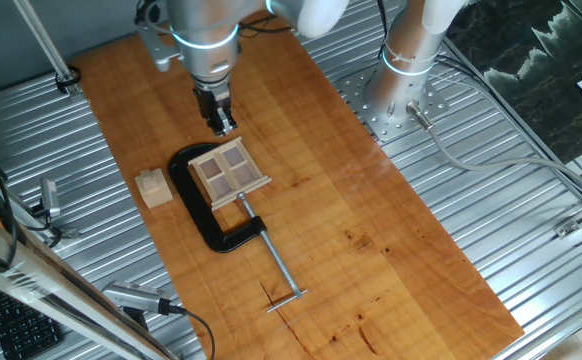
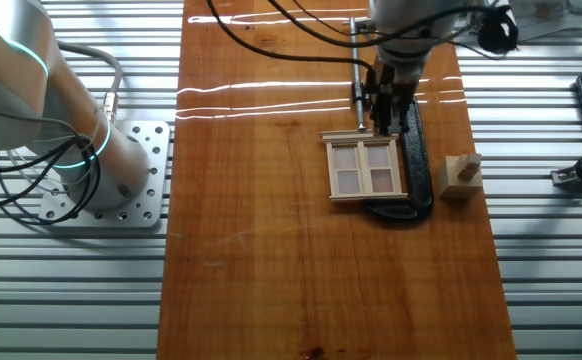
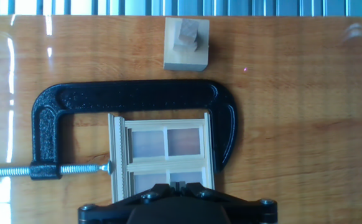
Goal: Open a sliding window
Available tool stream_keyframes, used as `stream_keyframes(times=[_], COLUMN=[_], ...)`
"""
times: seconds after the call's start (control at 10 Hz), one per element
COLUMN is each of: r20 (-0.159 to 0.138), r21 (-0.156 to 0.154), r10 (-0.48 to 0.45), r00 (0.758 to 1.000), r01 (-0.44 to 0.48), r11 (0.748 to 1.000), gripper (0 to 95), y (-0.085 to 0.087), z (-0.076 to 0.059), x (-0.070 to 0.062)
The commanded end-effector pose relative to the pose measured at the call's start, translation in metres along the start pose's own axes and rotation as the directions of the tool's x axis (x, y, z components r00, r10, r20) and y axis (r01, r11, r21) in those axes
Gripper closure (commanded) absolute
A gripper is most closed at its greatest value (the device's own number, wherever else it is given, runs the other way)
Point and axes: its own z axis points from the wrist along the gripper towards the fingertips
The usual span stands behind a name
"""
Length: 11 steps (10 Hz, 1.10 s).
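Note:
The sliding window (image 1: 229, 170) is a small light-wood frame with four brownish panes, lying flat on the wooden table and held in a black C-clamp (image 1: 196, 205). It also shows in the other fixed view (image 2: 368, 168) and in the hand view (image 3: 167, 149). My gripper (image 1: 219, 120) hangs well above the window's far edge, its two dark fingers pressed together. In the other fixed view the gripper (image 2: 384, 118) stands over the frame's top rail. In the hand view the fingertips (image 3: 180, 184) sit over the lower middle crossbar. They do not touch the wood.
A small wooden block with a smaller piece on top stands beside the clamp, apart from it. The clamp's steel screw (image 1: 276, 265) reaches toward the table's near edge. The arm's base plate (image 1: 391, 100) is bolted beside the wooden board, with ribbed metal around.

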Motion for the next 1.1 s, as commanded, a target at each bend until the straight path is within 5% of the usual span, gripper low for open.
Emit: stream_keyframes(times=[0.1, 0.5, 0.7, 1.1], r20=[0.001, 0.002, 0.014, -0.002], r21=[-0.004, -0.004, -0.036, -0.033], r10=[0.011, 0.033, 0.037, 0.04], r00=[1.0, 0.999, 0.999, 0.999], r01=[-0.011, -0.033, -0.037, -0.04], r11=[1.0, 0.999, 0.999, 0.999], gripper=[95.0, 95.0, 95.0, 95.0], y=[0.0, 0.0, -0.003, -0.006], z=[0.0, 0.001, 0.011, 0.033], x=[0.001, 0.002, 0.006, 0.007])
